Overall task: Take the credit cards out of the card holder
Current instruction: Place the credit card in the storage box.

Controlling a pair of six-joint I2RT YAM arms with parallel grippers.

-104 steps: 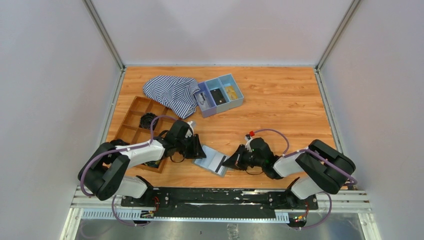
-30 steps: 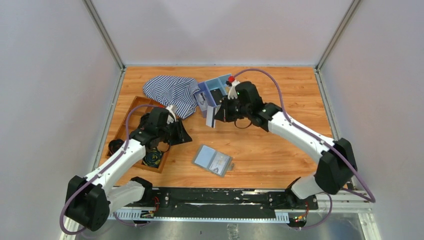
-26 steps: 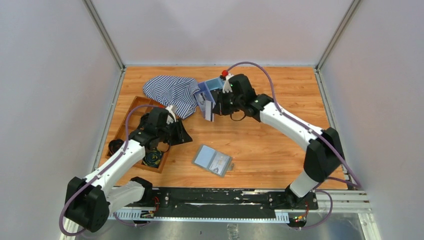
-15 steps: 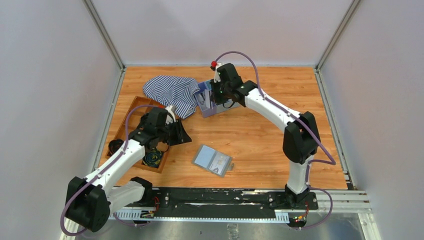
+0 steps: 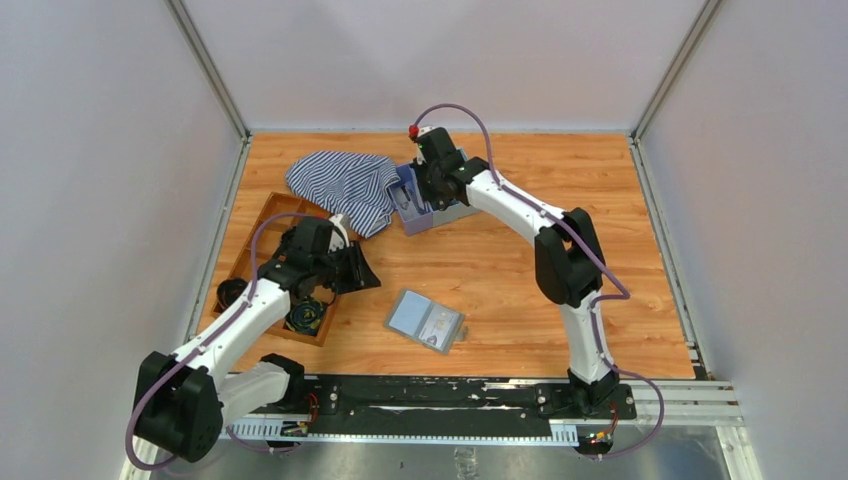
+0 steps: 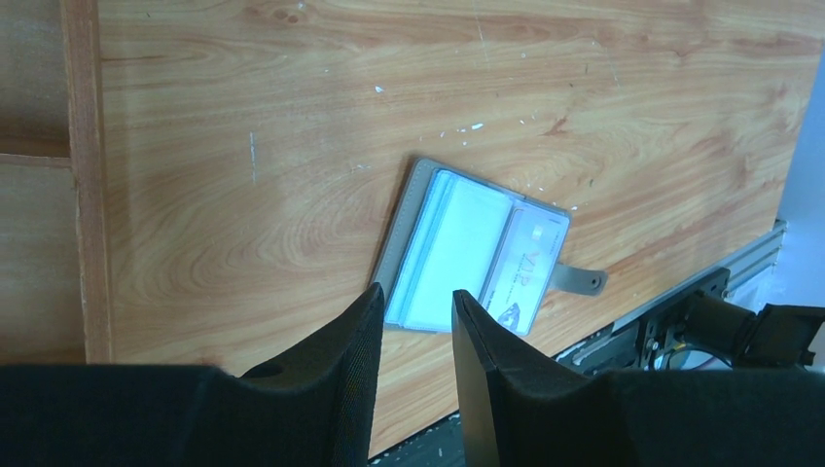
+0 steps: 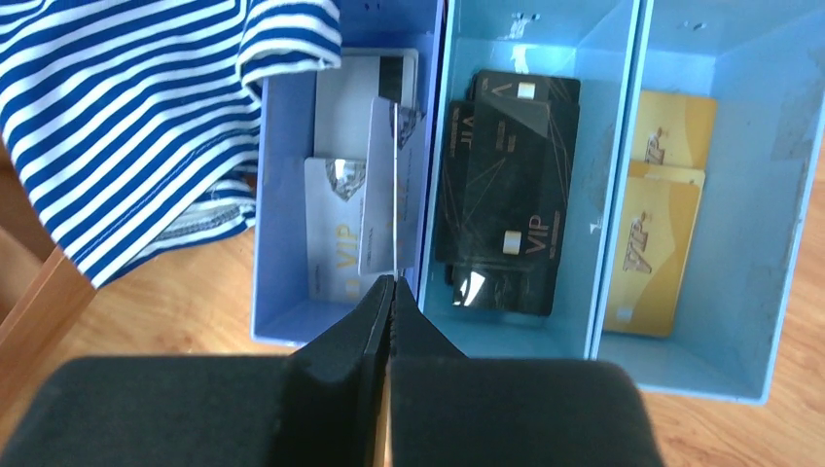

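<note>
Flat bifold card holder (image 6: 400, 229): grey shell, pale blue-grey lining. Thin plastic credit cards (image 6: 457, 248) inside it: whitish-blue, one lettered "VIP" in grey.

Light-blue plastic three-compartment tray (image 7: 749, 253): silver cards (image 7: 331, 233) left, black cards (image 7: 506, 185) with gold print middle, gold cards (image 7: 662, 224) right.

In black right gripper (image 7: 389, 280), edge-on card (image 7: 381, 195): silver-grey.

Crumpled cloth (image 7: 126, 97): navy-white stripes.

Wooden table (image 6: 292, 117): orange grain.

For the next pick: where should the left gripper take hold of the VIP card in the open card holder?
Likely from above, at the VIP card edge nearest the strap tab: the card holder lies open and flat, so only an edge offers grip.
</note>
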